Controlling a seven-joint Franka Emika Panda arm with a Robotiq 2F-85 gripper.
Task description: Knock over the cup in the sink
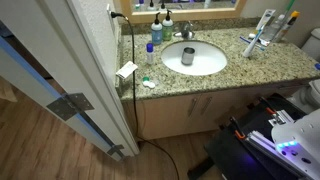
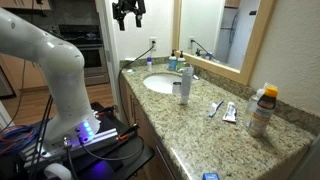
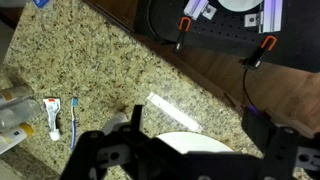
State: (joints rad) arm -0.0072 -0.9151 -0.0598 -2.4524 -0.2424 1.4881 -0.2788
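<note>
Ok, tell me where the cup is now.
In an exterior view the cup stands upright near the middle of the white sink basin, set in the granite counter, to the right of the blue-capped bottle.

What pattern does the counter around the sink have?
The counter is speckled beige and brown stone, clearest in the wrist view.

A speckled beige granite counter (image 1: pixel 260 70) topped a light wooden vanity cabinet (image 1: pixel 190 115) with panelled doors. The floor (image 1: pixel 40 140) was brown wood plank. A wood-framed mirror (image 2: pixel 215 40) hung on the wall behind the counter and reflected a bright, pale room. A white door (image 1: pixel 85 50) stood close in the foreground in an exterior view, and daylight-toned light fell evenly on the stone
</note>
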